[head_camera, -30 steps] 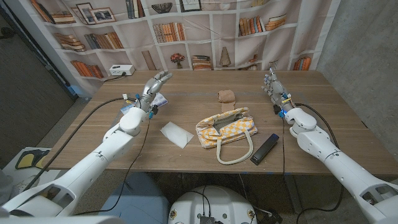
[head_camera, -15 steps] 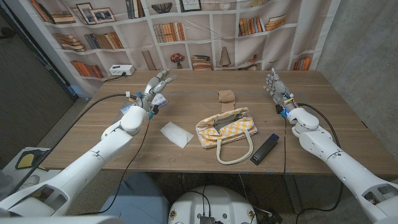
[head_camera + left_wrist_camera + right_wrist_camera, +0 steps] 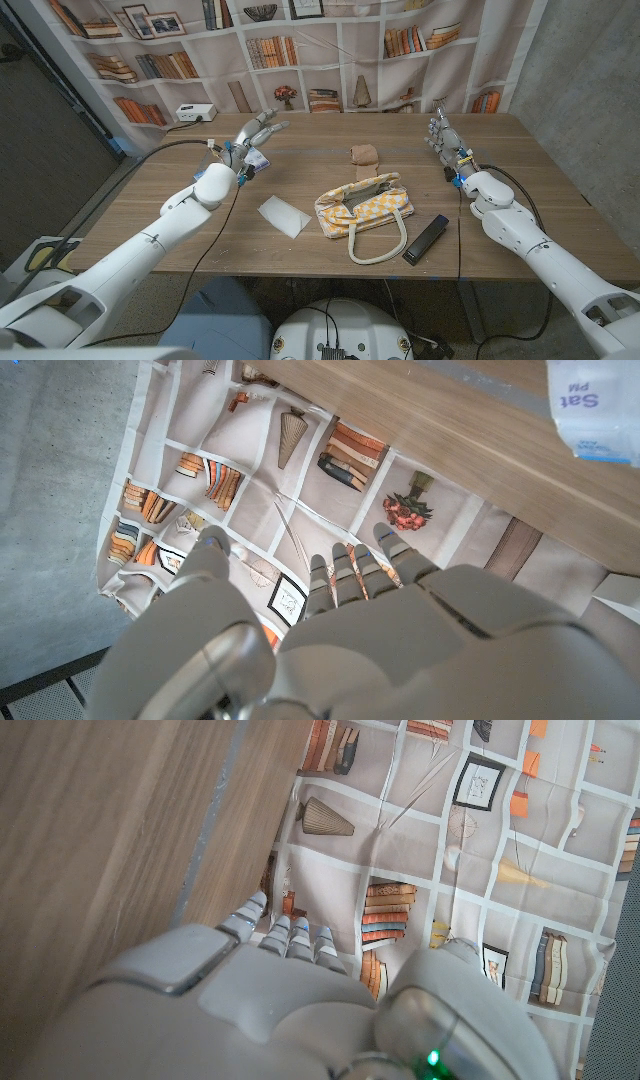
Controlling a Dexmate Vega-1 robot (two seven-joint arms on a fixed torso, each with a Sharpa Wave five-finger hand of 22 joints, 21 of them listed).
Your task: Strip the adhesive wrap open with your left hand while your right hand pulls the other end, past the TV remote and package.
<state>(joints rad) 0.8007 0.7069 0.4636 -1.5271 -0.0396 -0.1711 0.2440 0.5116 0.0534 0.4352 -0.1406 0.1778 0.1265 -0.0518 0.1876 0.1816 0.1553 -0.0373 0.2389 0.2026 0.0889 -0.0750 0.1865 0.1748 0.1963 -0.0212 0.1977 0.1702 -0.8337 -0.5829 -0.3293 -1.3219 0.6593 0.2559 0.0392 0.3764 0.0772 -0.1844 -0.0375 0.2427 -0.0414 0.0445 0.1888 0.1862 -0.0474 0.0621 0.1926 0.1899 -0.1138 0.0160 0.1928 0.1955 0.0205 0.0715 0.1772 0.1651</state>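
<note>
Both hands, left (image 3: 252,139) and right (image 3: 440,135), spread and holding nothing; one wrap roll (image 3: 363,154), one remote (image 3: 425,239), one packet (image 3: 283,215), one bag (image 3: 364,205) on the worktop (image 3: 540,170).

tan wrap (image 3: 364,154), black remote (image 3: 426,239), yellow-checked bag (image 3: 364,203)

Right robot hand (image 3: 300,990), apparently empty, above table (image 3: 110,830)
</note>
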